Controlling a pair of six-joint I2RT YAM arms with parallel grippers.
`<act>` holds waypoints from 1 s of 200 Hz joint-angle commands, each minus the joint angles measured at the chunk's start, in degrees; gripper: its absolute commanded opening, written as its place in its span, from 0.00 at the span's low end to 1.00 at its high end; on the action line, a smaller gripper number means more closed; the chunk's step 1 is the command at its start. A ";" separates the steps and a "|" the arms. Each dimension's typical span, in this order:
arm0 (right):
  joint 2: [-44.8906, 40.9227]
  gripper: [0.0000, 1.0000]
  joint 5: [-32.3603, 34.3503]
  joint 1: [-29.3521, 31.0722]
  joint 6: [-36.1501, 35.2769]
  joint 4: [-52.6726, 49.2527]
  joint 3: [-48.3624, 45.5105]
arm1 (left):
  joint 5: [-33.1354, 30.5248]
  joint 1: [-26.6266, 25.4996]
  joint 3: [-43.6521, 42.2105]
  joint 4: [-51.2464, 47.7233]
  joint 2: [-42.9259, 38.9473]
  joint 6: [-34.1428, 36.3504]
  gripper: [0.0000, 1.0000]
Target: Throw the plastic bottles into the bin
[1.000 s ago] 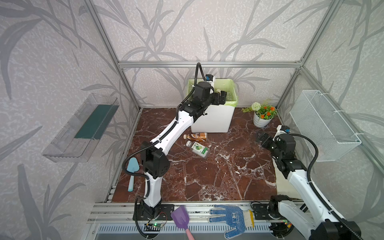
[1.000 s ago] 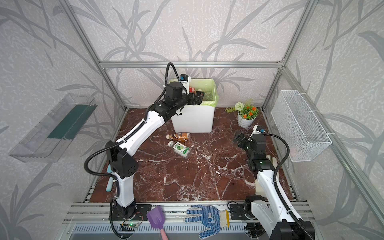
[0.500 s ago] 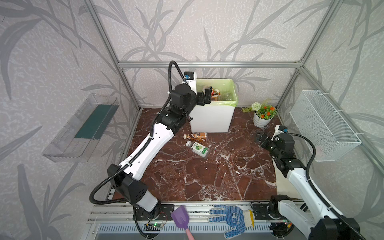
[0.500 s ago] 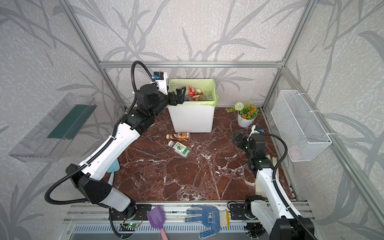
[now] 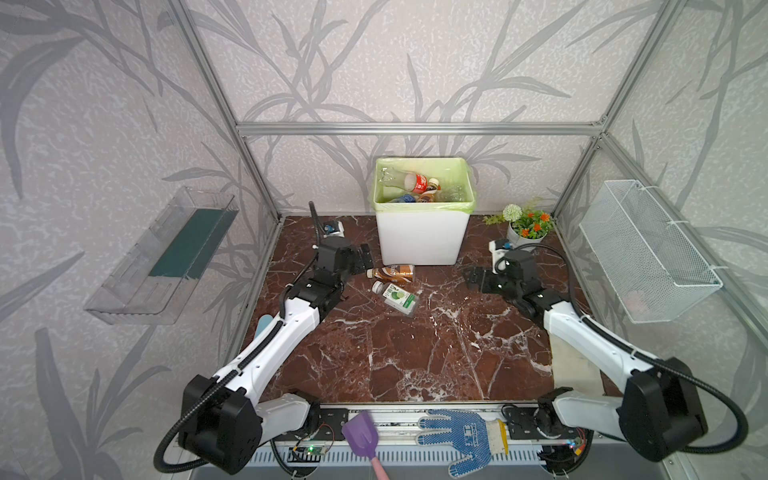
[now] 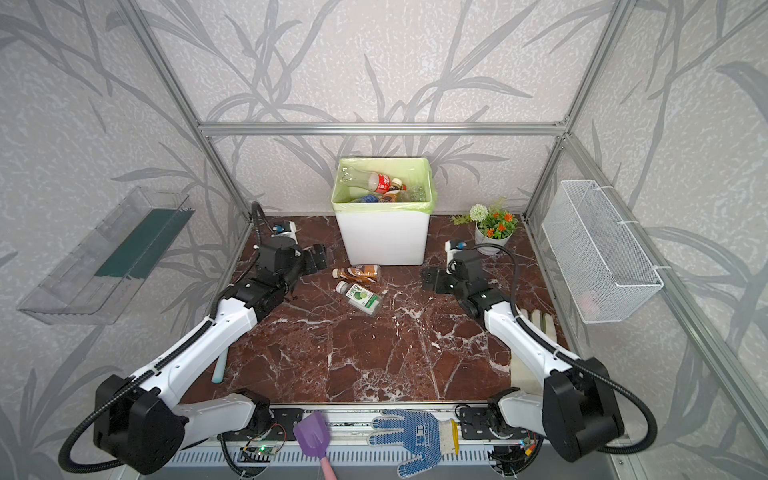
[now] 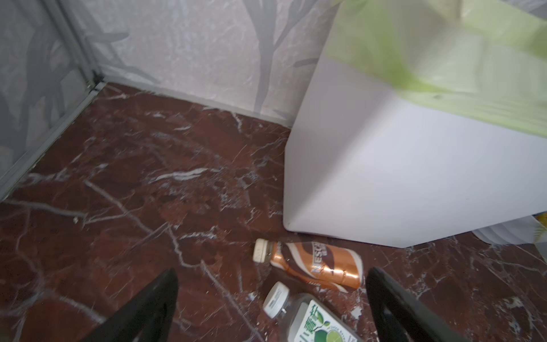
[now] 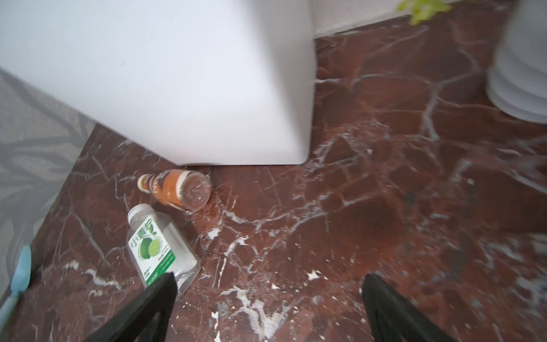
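The bin [image 5: 419,245], white with a green liner, stands at the back and holds several plastic bottles [image 5: 415,183]. In front of it two bottles lie on the floor: a brown-orange one [image 5: 392,272] and a clear one with a green lime label [image 5: 397,296]. My left gripper [image 5: 365,259] hangs open and empty just left of them; in the left wrist view both bottles [image 7: 319,263] [image 7: 313,319] lie between its jaws' lines. My right gripper [image 5: 473,280] is open and empty, to the right of the bottles. In the right wrist view the lime bottle [image 8: 157,248] lies by one fingertip [image 8: 165,284].
A flower pot [image 5: 525,232] stands at the back right, near the right arm. A wire basket [image 5: 648,253] hangs on the right wall, a clear shelf [image 5: 166,262] on the left. A blue brush [image 5: 262,328] lies under the left arm. Purple scoop [image 5: 359,432] and blue glove [image 5: 461,436] rest on the front rail.
My left arm has swung back from over the bin and come down low beside the floor bottles, still open. The right gripper has shifted slightly toward the middle.
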 commanded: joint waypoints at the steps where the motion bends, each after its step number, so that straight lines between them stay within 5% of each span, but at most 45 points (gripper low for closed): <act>1: 7.41 0.98 2.60 7.27 -9.27 -4.07 7.12 | -2.30 3.07 -5.61 -2.94 -3.34 -5.89 0.99; 41: 24.74 0.96 5.56 17.50 -19.08 -12.13 22.12 | -2.41 9.35 -15.76 -4.43 -12.62 -9.76 0.99; 88: 37.99 0.89 4.24 20.22 -22.81 -20.28 35.38 | -1.66 12.49 -21.47 -6.32 -19.62 -11.31 0.99; 137: 45.47 0.85 5.26 21.69 -25.66 -27.68 43.23 | -0.57 13.27 -23.89 -6.61 -20.75 -12.63 0.99; 200: 46.02 0.63 4.73 22.25 -24.58 -34.74 43.61 | 0.25 13.58 -24.54 -5.67 -20.40 -13.11 0.99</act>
